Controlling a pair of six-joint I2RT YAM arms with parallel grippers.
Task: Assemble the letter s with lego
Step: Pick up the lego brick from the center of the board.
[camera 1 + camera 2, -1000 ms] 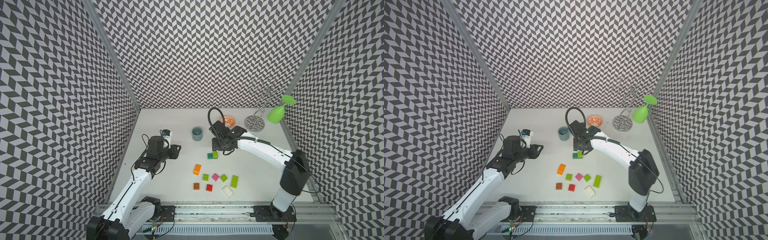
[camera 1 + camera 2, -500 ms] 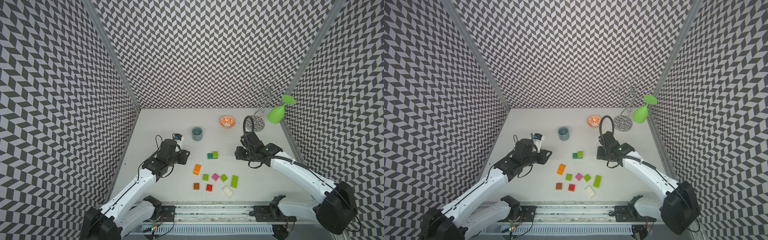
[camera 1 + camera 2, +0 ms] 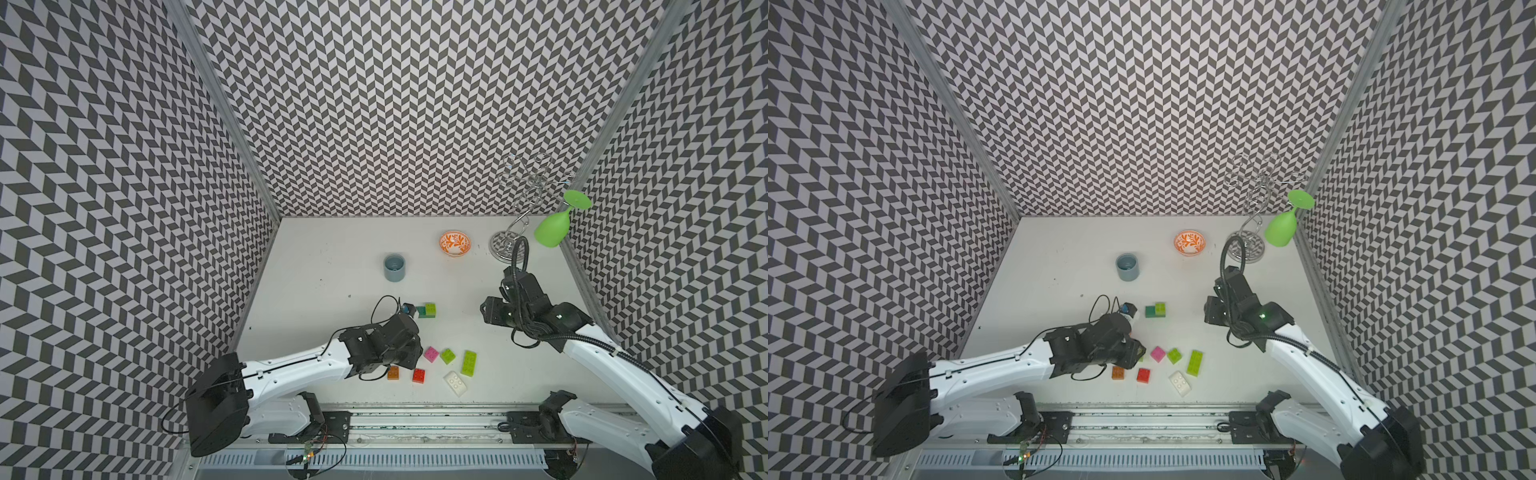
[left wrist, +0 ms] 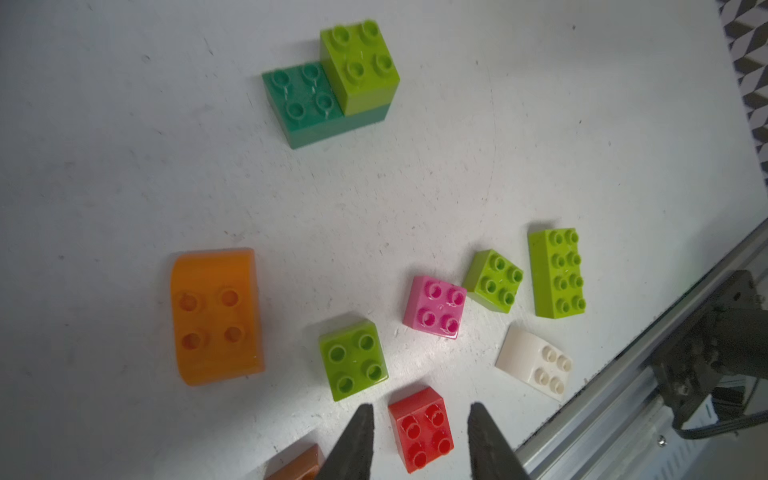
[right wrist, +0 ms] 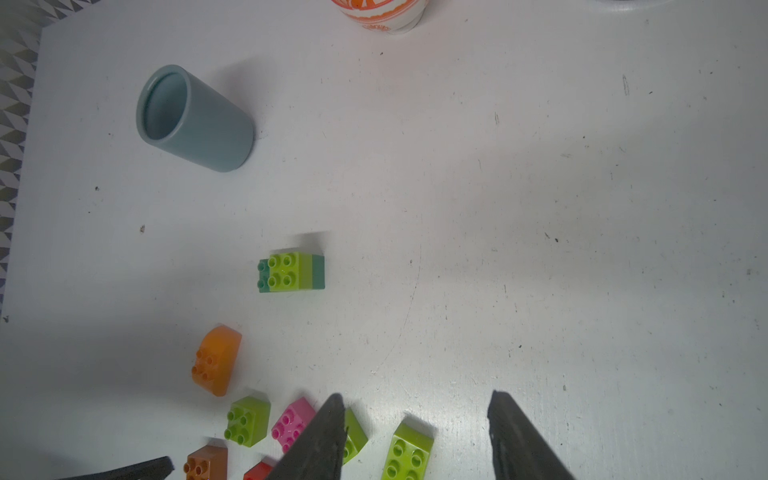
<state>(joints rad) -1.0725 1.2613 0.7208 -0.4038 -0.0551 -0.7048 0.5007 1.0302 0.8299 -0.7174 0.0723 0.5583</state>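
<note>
The lego lies loose near the table's front. A lime square brick (image 3: 430,308) sits on a dark green brick (image 3: 421,312), apart from the rest. In front lie pink (image 3: 431,354), lime (image 3: 447,355), oblong lime (image 3: 468,363), white (image 3: 455,382), red (image 3: 419,375) and brown (image 3: 393,372) bricks. My left arm hides the orange brick (image 4: 216,316) from above. My left gripper (image 4: 420,409) is open, the red brick (image 4: 422,430) on the table below its fingers. My right gripper (image 5: 415,397) hangs open and empty, right of the green pair.
A grey-blue cup (image 3: 394,267) stands behind the bricks. At the back right are an orange-patterned bowl (image 3: 455,243) and a wire rack (image 3: 509,245) holding a green glass (image 3: 552,230). A metal rail (image 3: 415,419) runs along the front edge.
My left arm has swung from the left side forward and right over the loose bricks. My right arm has drawn back from the green pair to the right.
</note>
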